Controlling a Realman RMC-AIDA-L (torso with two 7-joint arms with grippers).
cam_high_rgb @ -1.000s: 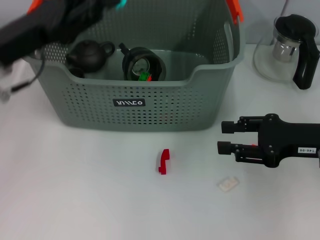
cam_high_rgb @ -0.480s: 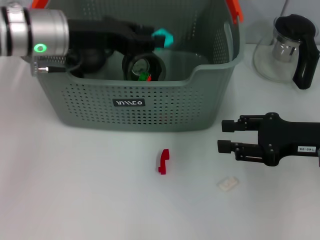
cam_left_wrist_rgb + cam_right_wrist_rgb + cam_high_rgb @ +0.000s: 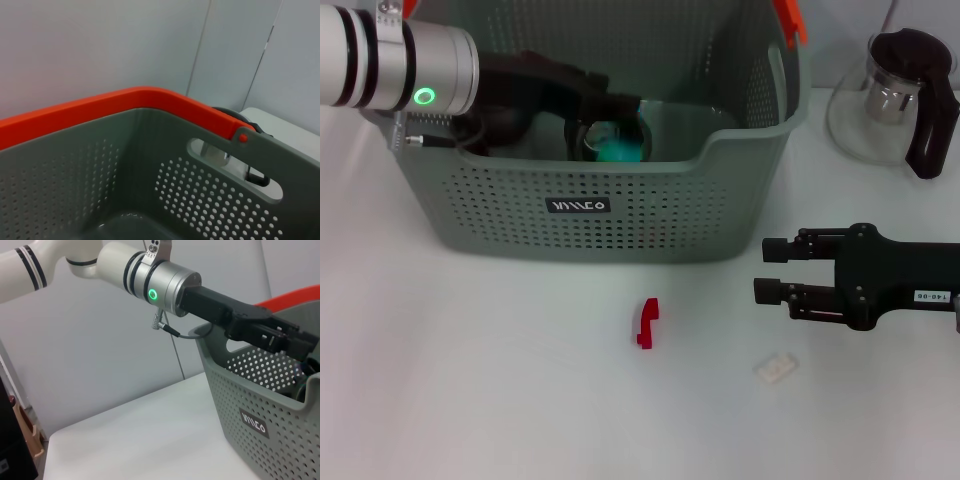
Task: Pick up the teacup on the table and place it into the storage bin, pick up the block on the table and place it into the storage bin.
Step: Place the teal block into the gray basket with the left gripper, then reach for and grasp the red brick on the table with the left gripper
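The grey-green storage bin [image 3: 650,225] with orange handles stands at the back of the white table. My left gripper [image 3: 618,106] reaches into it from the left, over the rim. Just beneath it, low inside the bin, is the teal teacup [image 3: 617,150], blurred, against a round black item [image 3: 638,128]. Whether the gripper holds the cup cannot be made out. The red block [image 3: 647,322] lies on the table in front of the bin. My right gripper [image 3: 762,272] hovers open and empty to the right of the block. The right wrist view shows the left gripper [image 3: 294,343] entering the bin [image 3: 250,410].
A dark teapot [image 3: 505,118] sits inside the bin behind the left arm. A glass pitcher [image 3: 895,100] with a black handle stands at the back right. A small beige piece [image 3: 776,367] lies on the table below the right gripper. The left wrist view shows the bin's wall [image 3: 165,170].
The left arm has swung over the bin and dipped in. The teal teacup went from above the rim to low inside the bin. The right arm stayed put.
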